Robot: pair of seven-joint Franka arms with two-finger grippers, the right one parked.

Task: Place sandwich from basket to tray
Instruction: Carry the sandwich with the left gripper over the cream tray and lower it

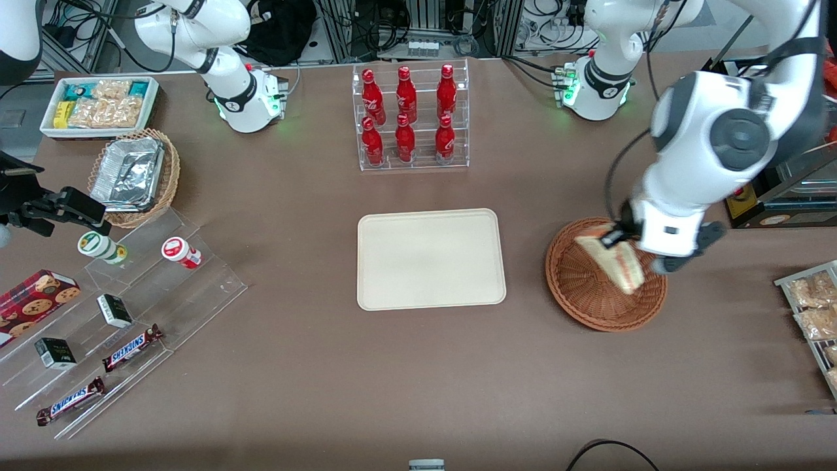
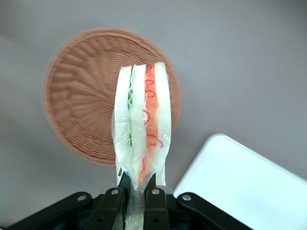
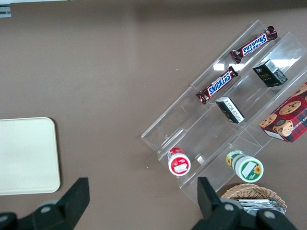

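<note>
Brown tabletop [image 1: 418, 366] carried the cream tray [image 1: 431, 259] at centre. Toward the working arm's end, the claw [image 2: 136, 194] hung above the wicker basket [image 1: 575, 288], its 2 fingers shut on the sandwich's [image 2: 143, 129] wrapped corner (likely so the wedge dangled clear for carrying). Sandwich lifted, not yet over the tray. Fingertips were in view at the wrap.

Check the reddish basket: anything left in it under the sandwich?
The gripper is shut on the sandwich and holds it above the basket. The weave that shows is bare; the strip the sandwich covers can't be seen.
</note>
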